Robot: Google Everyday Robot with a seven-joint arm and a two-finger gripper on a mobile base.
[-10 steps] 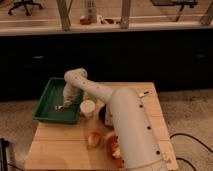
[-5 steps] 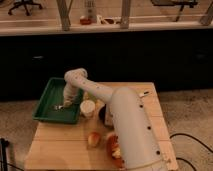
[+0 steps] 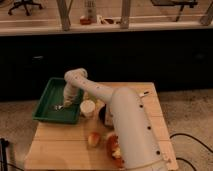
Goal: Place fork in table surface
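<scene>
The white arm (image 3: 107,107) reaches from the lower right across the table surface (image 3: 65,145) and bends down into the green tray (image 3: 44,102), where the gripper (image 3: 66,102) sits low over the tray floor. The fork (image 3: 58,106) lies in the tray just beside the gripper, a thin pale sliver. Near the tray on the table stand a white cup (image 3: 87,107), an apple (image 3: 93,139) and a white-handled utensil (image 3: 144,93) at the far right edge.

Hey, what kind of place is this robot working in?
Probably an office or lab space: a rolling office chair stands behind a glass partition, the floor is speckled carpet, and a pale wood table serves as a test station. The hand reaches into a green tray.
</scene>
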